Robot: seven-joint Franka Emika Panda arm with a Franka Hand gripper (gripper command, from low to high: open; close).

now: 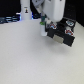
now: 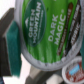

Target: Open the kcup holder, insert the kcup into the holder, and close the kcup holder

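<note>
The gripper (image 1: 46,25) clenches the kcup (image 2: 46,31) (green lid outward) above the kcup holder (image 1: 62,35), at its ten o'clock, poised for insertion.

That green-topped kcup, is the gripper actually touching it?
Touching. In the wrist view the kcup fills the frame with a teal gripper finger pad pressed against its side.

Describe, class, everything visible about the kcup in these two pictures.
The kcup fills the wrist view: a round green foil lid printed "Green Mountain" and "Dark Magic" in white, with a pale rim. It sits tilted, close to the camera, above the kcup holder, where a red-and-white pod shows. In the exterior view it shows just left of the kcup holder. The teal finger pad that grips it can be seen.
</note>
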